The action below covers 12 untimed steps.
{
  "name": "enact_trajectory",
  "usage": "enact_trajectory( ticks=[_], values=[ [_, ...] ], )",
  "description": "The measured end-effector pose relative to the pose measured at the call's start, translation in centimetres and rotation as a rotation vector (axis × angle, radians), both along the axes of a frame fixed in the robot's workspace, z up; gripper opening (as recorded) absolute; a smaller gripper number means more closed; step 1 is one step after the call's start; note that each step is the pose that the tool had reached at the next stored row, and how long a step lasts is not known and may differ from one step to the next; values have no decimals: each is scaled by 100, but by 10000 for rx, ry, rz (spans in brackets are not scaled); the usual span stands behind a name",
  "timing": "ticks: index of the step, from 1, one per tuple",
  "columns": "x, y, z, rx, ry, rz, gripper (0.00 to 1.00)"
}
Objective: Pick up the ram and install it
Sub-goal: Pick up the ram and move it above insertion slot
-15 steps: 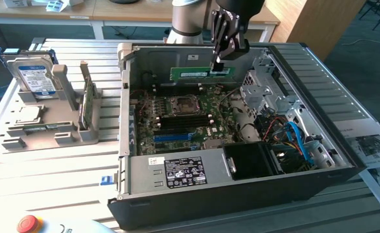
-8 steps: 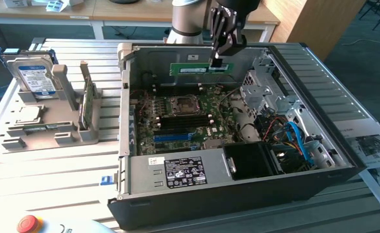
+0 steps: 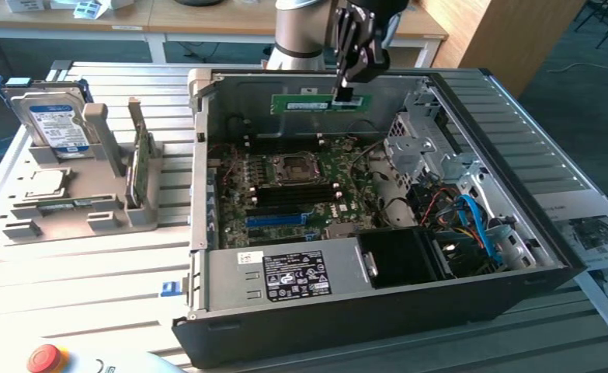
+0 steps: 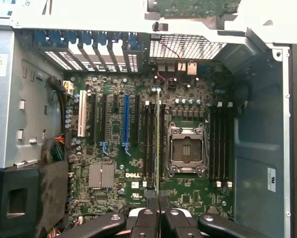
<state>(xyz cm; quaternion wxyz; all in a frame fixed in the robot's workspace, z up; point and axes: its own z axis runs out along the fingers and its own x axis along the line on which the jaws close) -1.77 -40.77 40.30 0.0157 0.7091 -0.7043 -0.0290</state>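
Hanging above the far edge of the open black computer case (image 3: 387,311) on the slatted white table (image 3: 86,264), the black end effector (image 3: 347,99) pinched one end of the ram (image 3: 312,102), a thin, long green circuit-board stick held level.

At the wrist, the end effector (image 4: 158,197) gripped the ram (image 4: 157,144) edge-on over the green motherboard (image 4: 188,198), parallel to the black memory slots (image 4: 149,144) beside the metal processor socket (image 4: 187,151).
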Motion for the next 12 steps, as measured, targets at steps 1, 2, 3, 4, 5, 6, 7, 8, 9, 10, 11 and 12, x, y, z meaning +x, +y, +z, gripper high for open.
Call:
enact_trajectory(
  ticks=[1, 2, 3, 4, 5, 6, 7, 8, 9, 10, 11, 12],
  values=[
    [1, 4, 0, -1, 0, -1, 12],
    [1, 4, 0, 0, 0, 0, 12],
    [0, 4, 0, 0, 0, -1, 12],
    [0, 4, 0, 0, 0, -1, 12],
    [0, 5, 0, 1, 0, -2, 12],
    [0, 7, -5, 3, -1, -2, 12],
    [0, 8, -11, 2, 0, -2, 12],
    [0, 8, -17, -1, 1, -2, 12],
    [0, 9, -25, -1, 0, -2, 12],
    [0, 9, -31, 0, 1, -2, 12],
    [0, 9, -37, 0, 1, -2, 12],
    [0, 9, -43, 0, 0, -2, 12]
  ],
)
